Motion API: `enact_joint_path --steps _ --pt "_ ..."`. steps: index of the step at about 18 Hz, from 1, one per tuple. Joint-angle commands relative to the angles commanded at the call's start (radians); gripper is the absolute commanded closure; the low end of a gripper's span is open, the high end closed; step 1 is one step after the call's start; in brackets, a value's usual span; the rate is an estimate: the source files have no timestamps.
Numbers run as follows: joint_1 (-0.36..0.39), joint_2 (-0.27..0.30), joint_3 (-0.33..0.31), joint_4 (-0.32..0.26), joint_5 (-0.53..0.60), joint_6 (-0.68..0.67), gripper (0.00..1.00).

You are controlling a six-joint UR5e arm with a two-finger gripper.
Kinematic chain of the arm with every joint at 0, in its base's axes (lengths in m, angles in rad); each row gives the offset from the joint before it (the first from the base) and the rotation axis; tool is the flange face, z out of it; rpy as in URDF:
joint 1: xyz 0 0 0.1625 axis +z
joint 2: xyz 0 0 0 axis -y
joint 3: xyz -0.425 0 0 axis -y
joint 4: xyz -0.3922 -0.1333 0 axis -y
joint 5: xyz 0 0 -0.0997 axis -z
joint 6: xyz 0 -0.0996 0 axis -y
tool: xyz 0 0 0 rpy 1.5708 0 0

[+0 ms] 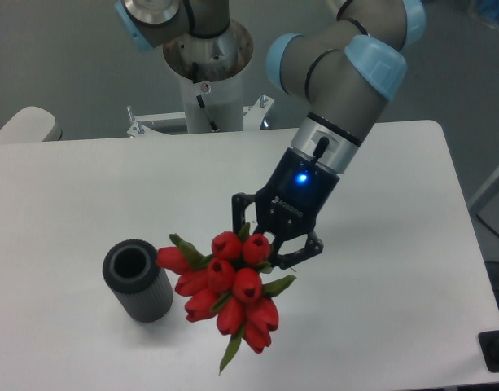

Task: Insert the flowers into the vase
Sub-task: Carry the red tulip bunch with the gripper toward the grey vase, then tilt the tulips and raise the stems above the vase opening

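A bunch of red tulip flowers (225, 289) with green leaves hangs in the air above the white table, its buds pointing down and left. My gripper (269, 248) is shut on the bunch's stem end, which its fingers hide. The vase (137, 280), a dark grey ribbed cylinder with an open round mouth, stands upright at the left front of the table. The leftmost bud sits just right of the vase's rim; I cannot tell whether it touches.
The arm's base column (207, 77) stands behind the table's far edge. A pale rounded object (23, 126) lies off the table's left corner. A dark object (495, 352) sits at the right front corner. The white table (379, 309) ends close below the flowers.
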Motion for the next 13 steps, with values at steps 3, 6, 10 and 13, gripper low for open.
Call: enact_joint_path --steps 3,6,10,13 --pt "0.000 0.000 -0.002 0.000 -0.099 -0.006 0.83" --pt "0.012 0.000 -0.020 0.009 -0.201 -0.012 0.83" --pt "-0.006 0.000 -0.035 0.054 -0.258 -0.012 0.83" --pt "-0.038 0.000 -0.037 0.061 -0.273 -0.014 0.82"
